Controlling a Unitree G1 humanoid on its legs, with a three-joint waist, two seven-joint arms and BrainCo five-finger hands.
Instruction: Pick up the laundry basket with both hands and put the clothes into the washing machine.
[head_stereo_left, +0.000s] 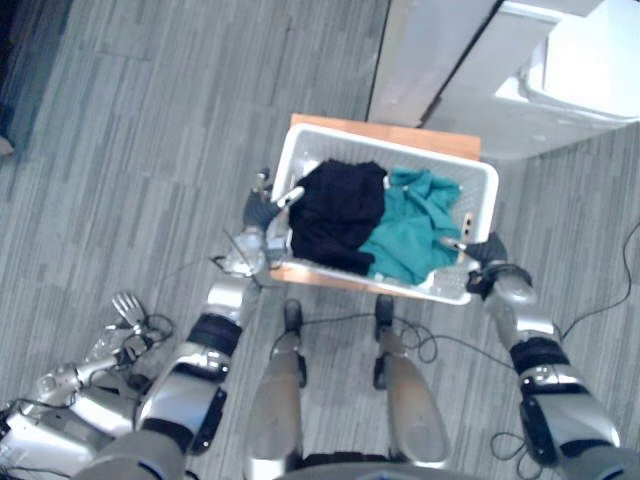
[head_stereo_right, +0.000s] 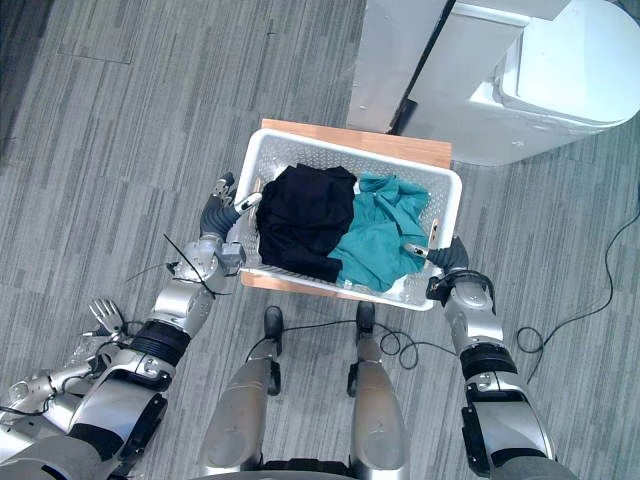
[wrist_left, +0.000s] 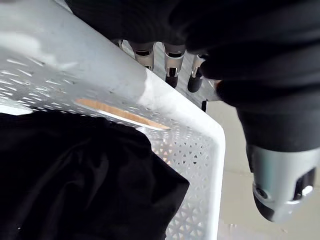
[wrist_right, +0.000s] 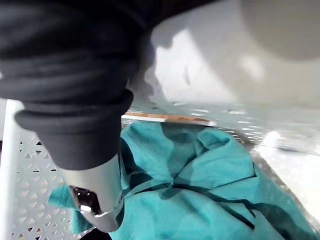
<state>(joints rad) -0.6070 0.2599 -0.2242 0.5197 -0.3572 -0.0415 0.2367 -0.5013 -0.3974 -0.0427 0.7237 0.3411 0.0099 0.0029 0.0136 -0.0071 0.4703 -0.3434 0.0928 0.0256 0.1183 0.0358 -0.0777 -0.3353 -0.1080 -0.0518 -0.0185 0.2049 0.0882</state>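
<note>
White basket (head_stereo_right: 340, 152) of clothes (head_stereo_right: 380, 235) lies on a wooden tabletop (head_stereo_right: 400, 148), long axis 9-to-3 o'clock, left hand (head_stereo_right: 218, 212) open at its 9 o'clock rim, not gripping, right hand (head_stereo_right: 455, 258) at 3 o'clock, grip impossible to tell, washing machine (head_stereo_right: 570, 70) toward 1 o'clock.

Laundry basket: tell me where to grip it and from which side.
Grip the laundry basket by its two short end rims, one hand from each side: left hand at the left end, right hand at the right, thumbs over the rim. It is wide, and clothes fill the middle.
</note>
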